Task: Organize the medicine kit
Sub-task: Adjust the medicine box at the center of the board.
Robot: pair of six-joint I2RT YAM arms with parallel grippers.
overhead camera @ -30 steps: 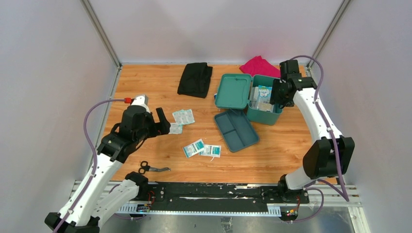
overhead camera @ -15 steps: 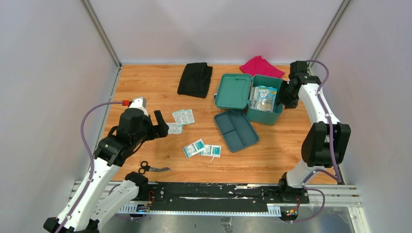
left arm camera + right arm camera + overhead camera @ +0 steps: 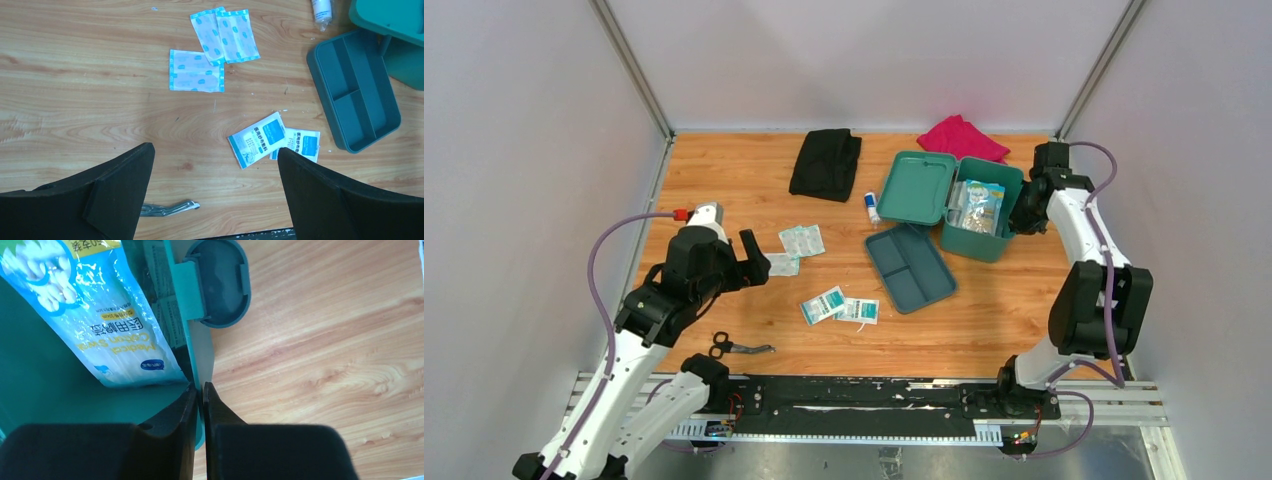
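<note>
The teal medicine kit (image 3: 980, 238) stands open at the back right, its lid (image 3: 916, 187) tilted up to the left. A bag of cotton swabs (image 3: 980, 205) lies inside. My right gripper (image 3: 1022, 212) is at the kit's right wall. In the right wrist view the gripper (image 3: 200, 390) is shut on the thin rim of the kit (image 3: 197, 347), one finger inside next to the swab bag (image 3: 100, 315). The kit's three-compartment tray (image 3: 910, 267) lies on the table in front. My left gripper (image 3: 215, 165) hangs wide open above the table, holding nothing.
Plaster packets (image 3: 802, 240), two blue-and-white sachets (image 3: 840, 306) and scissors (image 3: 740, 347) lie at the table's middle and near left. A small bottle (image 3: 871, 207) lies left of the lid. A black cloth (image 3: 826, 162) and a pink cloth (image 3: 961, 137) lie at the back.
My right gripper left the inside of the kit, moved to its right wall and shut on the rim. The kit shifted right and turned, uncovering the small bottle. The left arm drew back slightly.
</note>
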